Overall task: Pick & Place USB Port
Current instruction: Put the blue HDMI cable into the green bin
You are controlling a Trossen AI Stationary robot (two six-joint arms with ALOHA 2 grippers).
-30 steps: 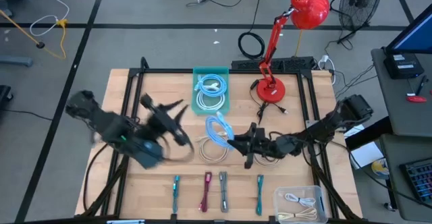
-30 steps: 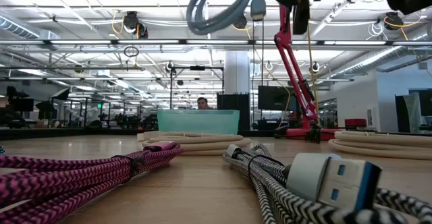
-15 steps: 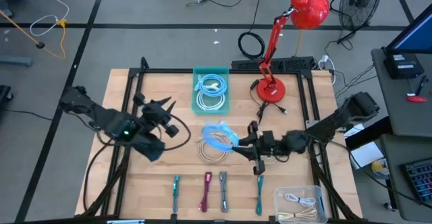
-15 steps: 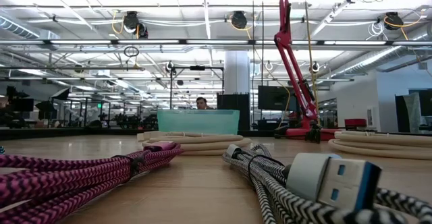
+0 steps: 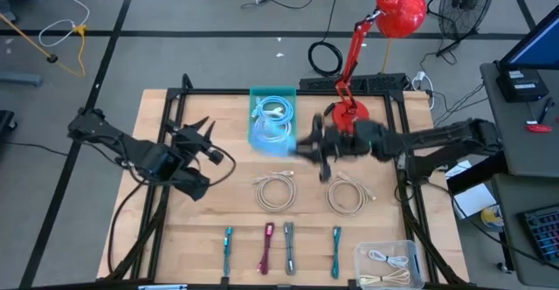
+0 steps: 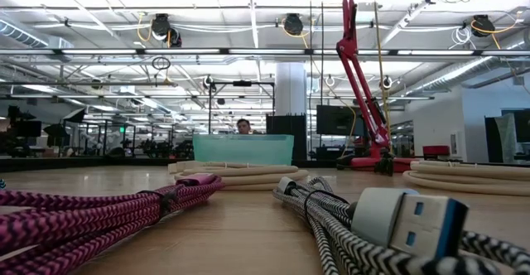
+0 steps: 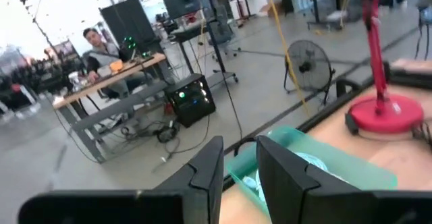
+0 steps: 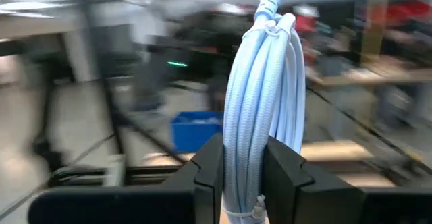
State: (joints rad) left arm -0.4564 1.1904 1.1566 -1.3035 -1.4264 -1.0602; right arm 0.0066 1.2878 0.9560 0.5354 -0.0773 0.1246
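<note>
Clenched on a coil of light blue cable, the jaws of the right gripper hold it at both sides, as the right wrist view shows. In the high view this gripper is above the table, at the right edge of the teal bin that stands at the far middle of the table, and the blue coil appears as a blurred patch over the near part of the bin. Inside the bin lie more coils of light blue cable.

The jaws of the left gripper stand a little apart with nothing between them. This gripper is over the left part of the table and points toward the bin.

On the table near the middle lie two beige cable coils, one to the left and one to the right. Along the near edge there are four bundled cables in a row: teal, pink, grey and teal. At the near right corner stands a clear box with white cables inside. A red desk lamp stands at the far right, just beside the right arm.
</note>
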